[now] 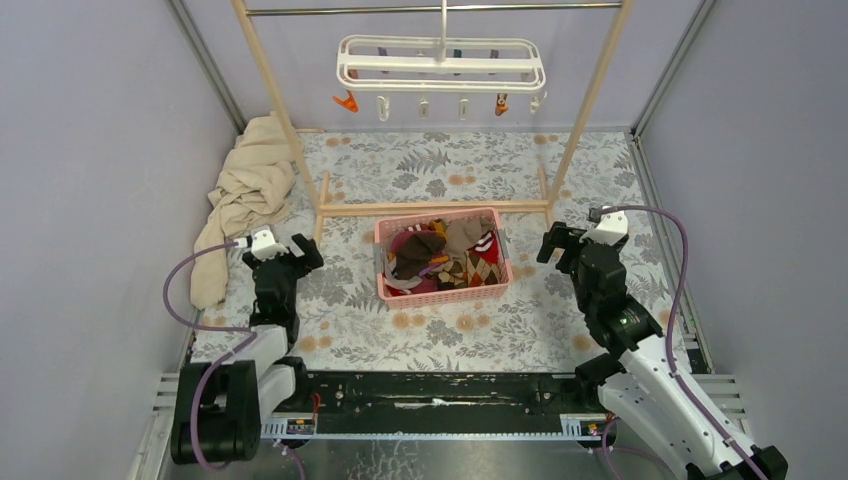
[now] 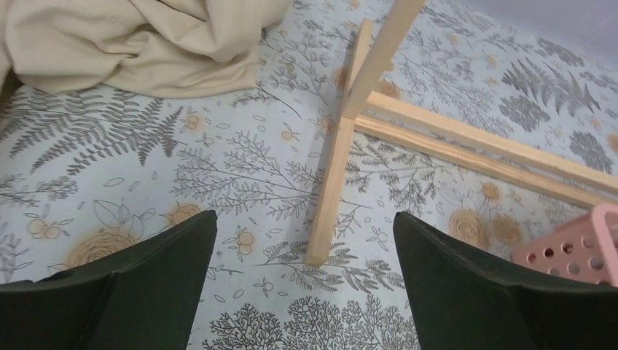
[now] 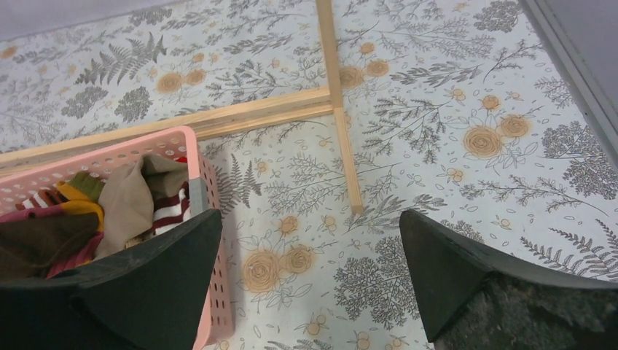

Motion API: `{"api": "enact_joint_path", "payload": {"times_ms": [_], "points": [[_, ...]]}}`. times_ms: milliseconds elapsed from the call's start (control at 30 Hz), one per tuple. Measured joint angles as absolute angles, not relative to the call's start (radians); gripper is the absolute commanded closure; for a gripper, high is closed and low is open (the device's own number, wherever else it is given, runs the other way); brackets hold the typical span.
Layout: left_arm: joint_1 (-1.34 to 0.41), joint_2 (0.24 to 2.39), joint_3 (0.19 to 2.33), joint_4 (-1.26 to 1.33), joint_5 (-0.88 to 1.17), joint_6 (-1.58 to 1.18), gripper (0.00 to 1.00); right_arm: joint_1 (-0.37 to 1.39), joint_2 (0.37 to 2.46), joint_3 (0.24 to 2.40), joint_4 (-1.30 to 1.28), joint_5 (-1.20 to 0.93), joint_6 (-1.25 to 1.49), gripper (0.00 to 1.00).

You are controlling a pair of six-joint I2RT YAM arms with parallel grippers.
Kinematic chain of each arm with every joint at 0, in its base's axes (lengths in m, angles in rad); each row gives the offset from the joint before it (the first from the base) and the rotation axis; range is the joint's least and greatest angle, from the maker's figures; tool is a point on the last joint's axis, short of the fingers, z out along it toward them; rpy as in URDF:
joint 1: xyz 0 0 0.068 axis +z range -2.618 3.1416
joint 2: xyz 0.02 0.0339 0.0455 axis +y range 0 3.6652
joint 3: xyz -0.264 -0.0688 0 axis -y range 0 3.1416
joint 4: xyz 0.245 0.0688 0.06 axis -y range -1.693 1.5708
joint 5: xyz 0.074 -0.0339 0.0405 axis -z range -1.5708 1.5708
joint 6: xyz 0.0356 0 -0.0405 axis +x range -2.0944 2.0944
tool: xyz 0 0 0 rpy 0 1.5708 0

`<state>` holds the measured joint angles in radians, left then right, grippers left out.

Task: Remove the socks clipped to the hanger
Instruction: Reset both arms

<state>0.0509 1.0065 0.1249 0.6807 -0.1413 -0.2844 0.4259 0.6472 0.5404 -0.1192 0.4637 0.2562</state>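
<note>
The white hanger [image 1: 441,65] hangs by its hook from the rail at the top; its small clips [image 1: 346,102] dangle with nothing in them. The socks [image 1: 445,258] lie in a mixed heap inside a pink basket [image 1: 444,293] on the table's middle, and also show at the left of the right wrist view [image 3: 124,200]. My left gripper [image 1: 290,250] [image 2: 304,226] hovers open left of the basket, over the frame's wooden foot. On the basket's right side my right gripper [image 1: 560,240] [image 3: 310,222] is open and holds nothing.
A tall wooden rail frame [image 1: 432,208] stands across the back, its feet [image 2: 331,175] [image 3: 342,138] reaching forward on the floral cloth. A crumpled beige cloth [image 1: 245,190] [image 2: 138,36] lies at the far left. The basket's corner [image 2: 576,248] and rim [image 3: 191,157] sit close to each gripper.
</note>
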Motion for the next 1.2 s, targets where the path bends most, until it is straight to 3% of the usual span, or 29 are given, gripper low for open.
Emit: {"api": "enact_joint_path", "payload": {"times_ms": [233,467,600,933,1200], "points": [[0.091,1.187,0.055,0.981,-0.038,-0.262,0.02,0.424,0.530,0.380,0.030,0.520,0.222,0.00],[0.094,1.307,0.080,1.161,0.019,-0.233,0.01,0.419,0.522,0.218,0.229,0.630,0.166,0.00],[0.095,1.488,0.068,1.360,0.046,-0.223,0.02,0.403,0.556,0.109,0.436,0.687,0.107,0.00],[0.098,1.526,0.136,1.348,0.123,-0.185,0.01,0.300,1.166,0.019,1.041,0.738,0.038,0.00],[0.079,1.526,0.174,1.299,0.123,-0.162,0.01,0.231,1.390,0.004,1.376,0.736,0.038,0.00]]}}
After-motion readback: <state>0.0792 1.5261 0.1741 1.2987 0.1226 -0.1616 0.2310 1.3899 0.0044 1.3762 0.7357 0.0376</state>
